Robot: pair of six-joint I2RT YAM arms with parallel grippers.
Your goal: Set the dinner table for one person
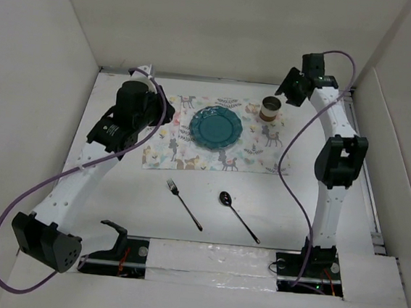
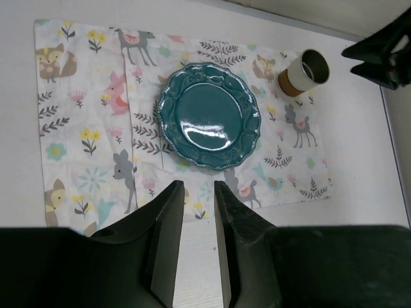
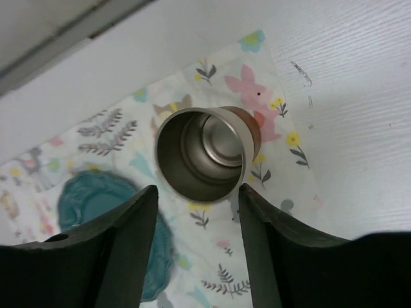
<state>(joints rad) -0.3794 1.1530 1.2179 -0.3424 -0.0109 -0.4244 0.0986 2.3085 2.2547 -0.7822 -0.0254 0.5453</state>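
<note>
White tabletop [image 1: 114, 196] fills the walled cell under both arms. It carries placemat [image 1: 256, 155], plate [image 1: 215, 127] and cup [image 1: 270, 108], with fork [image 1: 184, 204] and spoon [image 1: 237, 214] nearer. State: left fingers [image 2: 168, 224] slightly apart, empty; right fingers [image 3: 131, 237] spread wide over cup, gripping nothing.

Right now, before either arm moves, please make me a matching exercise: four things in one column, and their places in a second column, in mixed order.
Things
1. teal plate
2. metal cup
3. fork
4. spoon

Places
A. on the bare table, right of the other utensil
B. middle of the placemat
C. far right corner of the placemat
D. on the bare table, left of the other utensil

Pairs: 1-B; 2-C; 3-D; 4-A
</note>
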